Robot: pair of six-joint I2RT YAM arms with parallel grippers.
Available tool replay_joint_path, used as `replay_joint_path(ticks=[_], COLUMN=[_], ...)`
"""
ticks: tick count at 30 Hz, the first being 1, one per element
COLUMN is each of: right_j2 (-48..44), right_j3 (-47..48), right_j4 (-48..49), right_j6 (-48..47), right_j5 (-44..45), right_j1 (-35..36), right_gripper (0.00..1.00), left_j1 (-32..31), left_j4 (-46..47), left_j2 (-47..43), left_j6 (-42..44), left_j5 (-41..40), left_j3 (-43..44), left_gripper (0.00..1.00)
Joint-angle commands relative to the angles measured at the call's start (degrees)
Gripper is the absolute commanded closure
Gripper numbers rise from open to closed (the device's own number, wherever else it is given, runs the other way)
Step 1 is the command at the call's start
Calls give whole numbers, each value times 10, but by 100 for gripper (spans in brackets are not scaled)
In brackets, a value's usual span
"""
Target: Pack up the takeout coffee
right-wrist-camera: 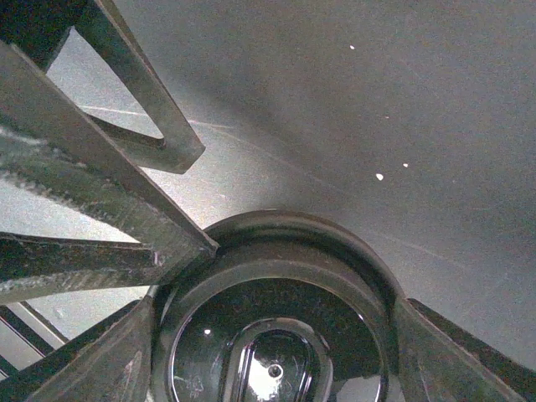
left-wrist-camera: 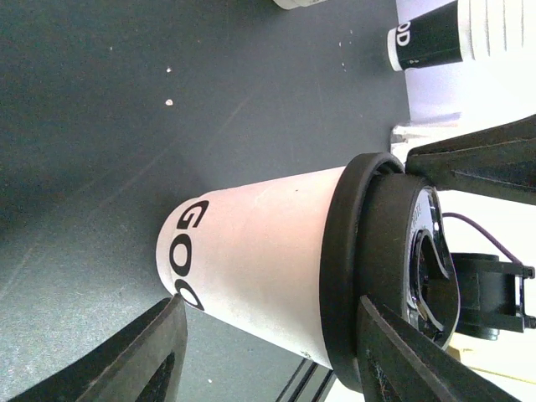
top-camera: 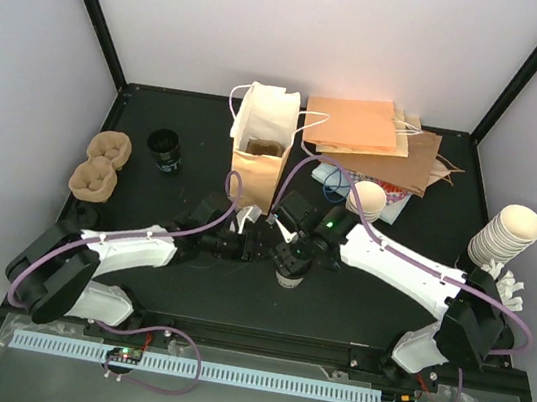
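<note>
Right gripper (right-wrist-camera: 275,310): I read both fingers set against the black lid of the takeout coffee (left-wrist-camera: 260,260), which stands upright mid-table (top-camera: 363,311), just in front of the paper bag (top-camera: 256,169). Left gripper (left-wrist-camera: 270,306): partly open, flanking it.

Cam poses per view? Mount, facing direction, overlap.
Top external: above and behind the bases, looking down on the black table; white left arm and right arm show.
Left wrist: on left arm, slanting down across the table at the white paper cup with round black plastic lid; own open jaws below.
Right wrist: straight down on that lid; own jaws flank it.
Shared: that cup, all three.
</note>
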Motion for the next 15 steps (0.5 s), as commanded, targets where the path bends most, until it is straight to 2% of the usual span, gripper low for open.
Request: replay_joint_path(ticks=[1, 5, 10, 15], right_j2=[5, -25, -59, -95], right_j3=[-18, 4, 33, 27], right_j4=[0, -6, -19, -17], right_j6=[5, 9, 9, 19], right_j5=[-35, -15, -2, 14], right_j1=[12, 12, 12, 11], right_gripper=[21, 16, 1, 0], left_j1=[-3, -4, -3, -3], left_j4=[5, -3, -44, -71], left_j2=[27, 15, -9, -39], left_j6=[-1, 0, 13, 19], left_j5=[13, 8, -5, -11], left_j3=[11, 12, 31, 46], left_gripper=[43, 43, 43, 40])
